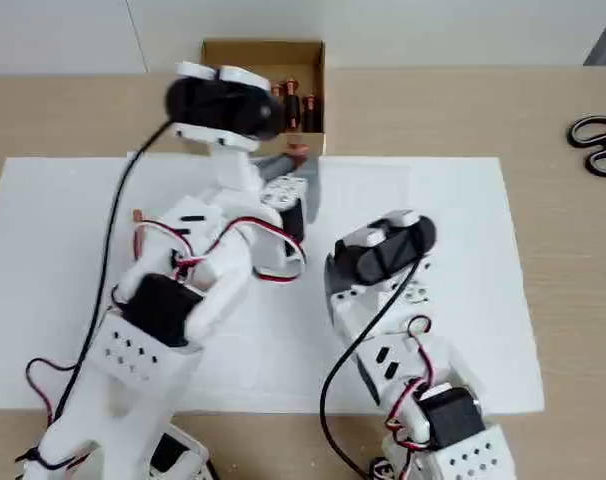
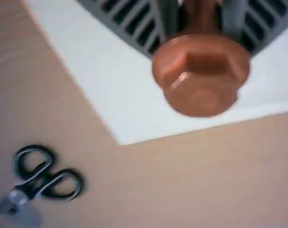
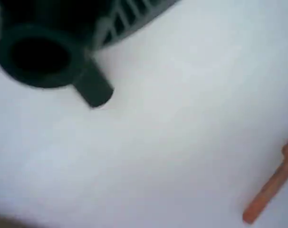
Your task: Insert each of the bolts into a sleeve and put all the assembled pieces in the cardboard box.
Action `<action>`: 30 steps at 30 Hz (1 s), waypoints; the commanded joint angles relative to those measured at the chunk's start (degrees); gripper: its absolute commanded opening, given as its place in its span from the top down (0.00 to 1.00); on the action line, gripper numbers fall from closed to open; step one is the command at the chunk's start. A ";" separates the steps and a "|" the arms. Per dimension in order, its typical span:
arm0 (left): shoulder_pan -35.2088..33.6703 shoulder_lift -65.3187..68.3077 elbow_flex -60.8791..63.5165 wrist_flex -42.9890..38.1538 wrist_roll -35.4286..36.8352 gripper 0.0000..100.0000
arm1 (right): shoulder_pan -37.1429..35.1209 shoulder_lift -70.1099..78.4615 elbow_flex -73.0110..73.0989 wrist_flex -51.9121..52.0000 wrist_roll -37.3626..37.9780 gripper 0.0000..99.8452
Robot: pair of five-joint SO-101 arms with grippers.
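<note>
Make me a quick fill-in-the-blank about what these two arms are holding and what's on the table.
1. The left gripper is shut on a copper ____.
2. The right gripper holds a black ____.
3. Off the white sheet, on the bare table, lie black-handled ____.
Missing: bolt; sleeve; scissors.

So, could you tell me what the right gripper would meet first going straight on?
Most likely the white paper, touched first by the sleeve it holds; the loose bolt lies off to one side.
</note>
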 commanded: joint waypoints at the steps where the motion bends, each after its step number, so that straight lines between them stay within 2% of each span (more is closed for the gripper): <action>1: 0.18 -7.56 -0.31 -1.93 -1.85 0.99 | -1.80 -1.01 0.35 -1.54 -0.62 1.00; 7: 0.09 -18.37 8.92 1.76 -3.25 0.99 | -2.15 -1.01 0.53 -1.54 -0.70 1.00; 12: 0.09 -22.15 22.02 -10.02 -3.16 0.99 | -2.42 -1.10 0.53 -1.54 -0.70 1.00; 15: 0.62 -23.12 27.56 -17.41 -3.16 0.99 | -5.14 -1.10 0.53 -1.54 -0.70 1.00; 17: 0.62 -23.47 29.32 -19.43 -3.16 0.99 | -7.08 -1.10 0.62 -1.54 -0.62 1.00; 25: 0.70 -23.56 30.11 -19.16 -3.16 0.99 | -8.04 -1.10 0.62 -1.54 -0.62 1.00; 30: 3.16 -23.56 30.37 -15.38 -2.99 0.99 | -8.04 -1.10 0.53 -1.54 -0.62 1.00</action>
